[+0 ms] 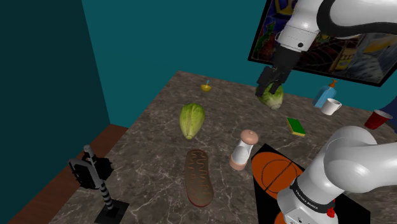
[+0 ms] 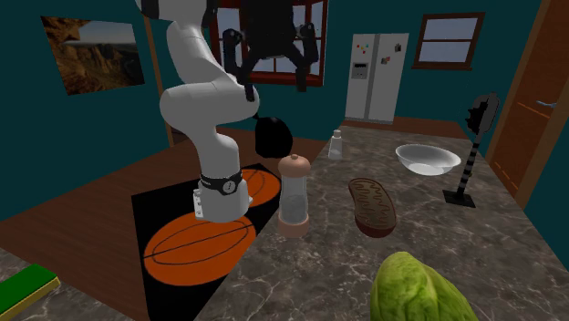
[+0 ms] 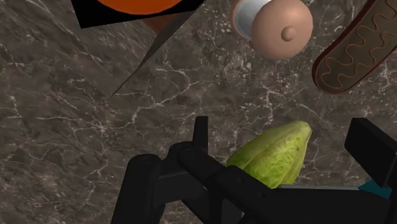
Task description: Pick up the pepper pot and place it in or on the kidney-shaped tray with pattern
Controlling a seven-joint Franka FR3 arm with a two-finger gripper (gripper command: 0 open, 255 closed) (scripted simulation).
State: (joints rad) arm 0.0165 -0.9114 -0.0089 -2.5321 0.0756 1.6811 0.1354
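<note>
The pepper pot (image 1: 243,150) has a clear body and a tan rounded top, and it stands upright on the dark marble table (image 1: 153,146). Next to it lies the brown kidney-shaped tray (image 1: 198,177) with a wavy pattern. In the second exterior view the pepper pot (image 2: 294,194) stands left of the tray (image 2: 372,205). My black gripper (image 1: 270,86) hangs open and holds nothing, high above the table. From the wrist view, the pot's top (image 3: 280,28) and the tray (image 3: 356,54) lie well beyond the gripper (image 3: 273,168), with a lettuce (image 3: 273,156) below it.
Two lettuces (image 1: 191,119) (image 1: 272,97), a green-yellow sponge (image 1: 296,126), a white cup (image 1: 330,106), a blue bottle (image 1: 325,94), a red cup (image 1: 378,119) and a small yellow bowl (image 1: 206,86) lie about. A black striped stand (image 1: 95,175) is near the edge. A white bowl (image 2: 427,158) sits beyond the tray.
</note>
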